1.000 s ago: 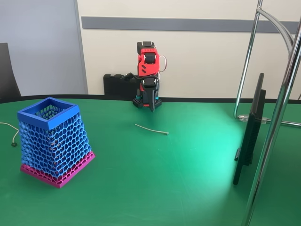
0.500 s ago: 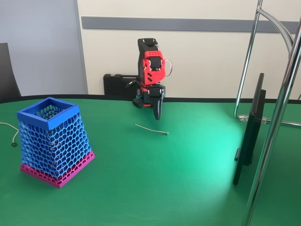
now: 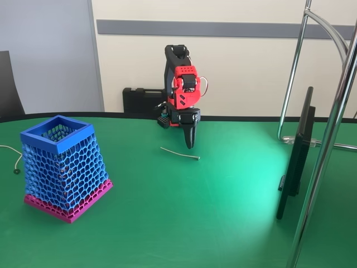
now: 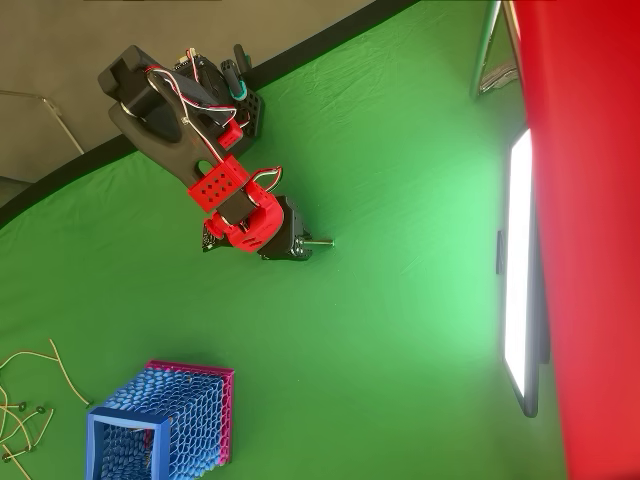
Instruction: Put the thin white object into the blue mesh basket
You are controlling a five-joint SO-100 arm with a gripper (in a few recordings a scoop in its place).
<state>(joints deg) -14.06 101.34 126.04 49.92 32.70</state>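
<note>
Nearest the fixed view's camera, the basket (image 3: 62, 167) stands upright on the green table (image 3: 223, 212), its square rim open upward, well apart from everything else. Farther back lies the stick (image 3: 179, 153), flat on the cloth, knob tip to the right in that view. Just behind and above its right half hangs the end effector (image 3: 189, 139), pointing down, fingers partly open and holding nothing. In the wrist view the end effector (image 4: 285, 243) covers most of the stick (image 4: 322, 242), leaving one end poking out.

The risks, as I judge them: with fingers only partly open, an off-centre descent could press on the stick rather than straddle it. It is so thin and low that fingertips may scrape cloth and skid it away, or pinch near one end so it swings. A tilted hold could then catch on the basket's rim.
</note>
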